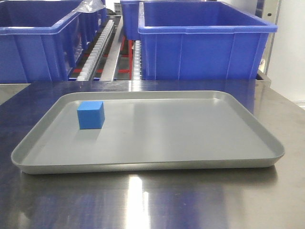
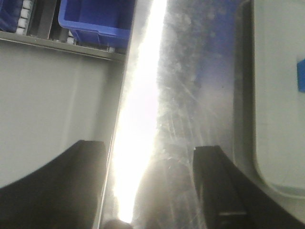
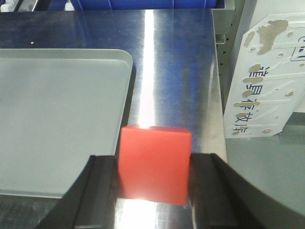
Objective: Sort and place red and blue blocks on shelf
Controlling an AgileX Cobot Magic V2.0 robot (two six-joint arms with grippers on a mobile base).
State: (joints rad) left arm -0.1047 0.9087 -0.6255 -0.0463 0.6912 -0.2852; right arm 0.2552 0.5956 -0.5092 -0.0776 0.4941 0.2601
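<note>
The blue block (image 1: 90, 115) rests on the left rear part of the shallow grey tray (image 1: 157, 164); a sliver of it shows at the right edge of the left wrist view (image 2: 301, 76). The red block (image 3: 155, 164) sits between the black fingers of my right gripper (image 3: 153, 160), which is shut on it over the steel tabletop just right of the tray (image 3: 57, 119). My left gripper (image 2: 148, 147) is open with nothing in it, over the tabletop left of the tray (image 2: 279, 95). The shelf (image 1: 99, 47) with white roller tracks stands behind the table. Neither gripper shows in the front view.
Large blue crates (image 1: 205, 40) (image 1: 33, 43) sit on the shelf's tracks; one also shows in the left wrist view (image 2: 95, 19). The steel tabletop (image 1: 152, 200) glares strongly. A white sign with printed characters (image 3: 267, 81) lies past the table's right edge.
</note>
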